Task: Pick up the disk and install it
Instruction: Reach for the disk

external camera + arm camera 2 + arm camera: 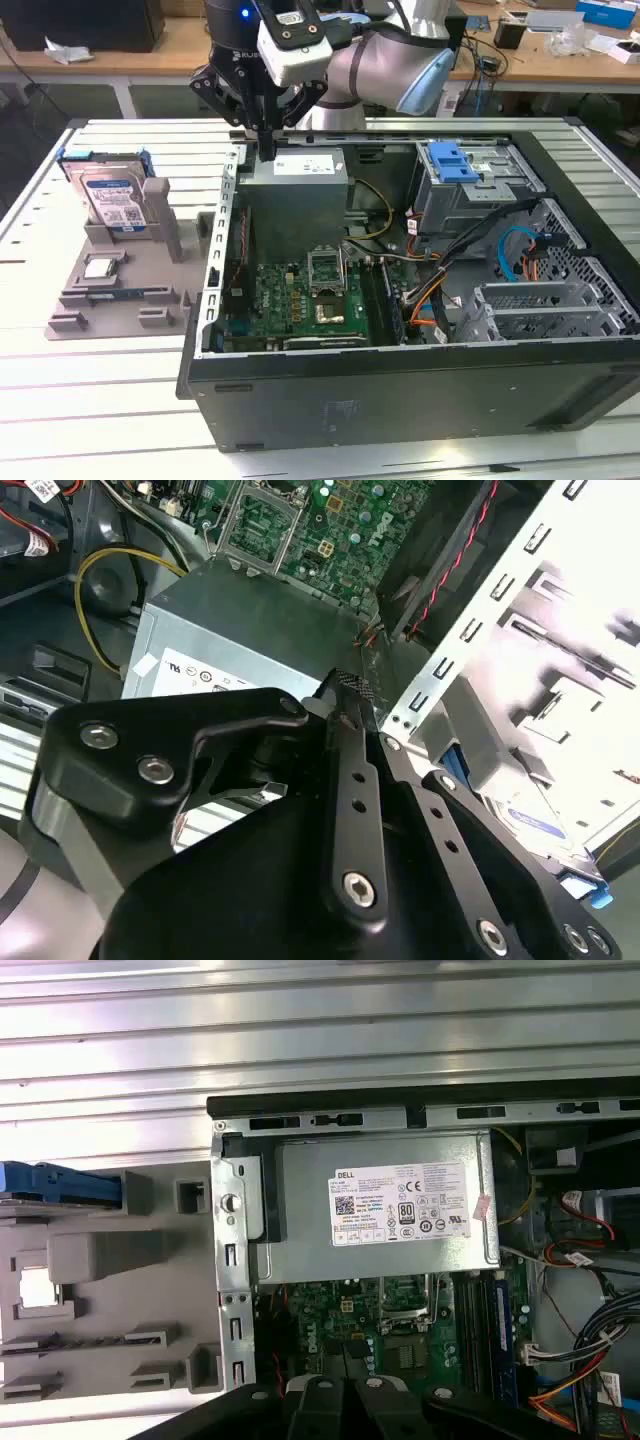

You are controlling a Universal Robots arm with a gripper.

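The open computer case holds a power supply, a motherboard and a grey drive cage. Outside the case, on the exterior view's left, a grey fixture holds the disk propped upright and a small square chip. By my judgement pickup and installing both remain. The gripper hangs over the power supply, fingers pressed together on nothing.

Silver disk, white-and-blue label, blue bracket; green motherboard; black end effector; grey holder
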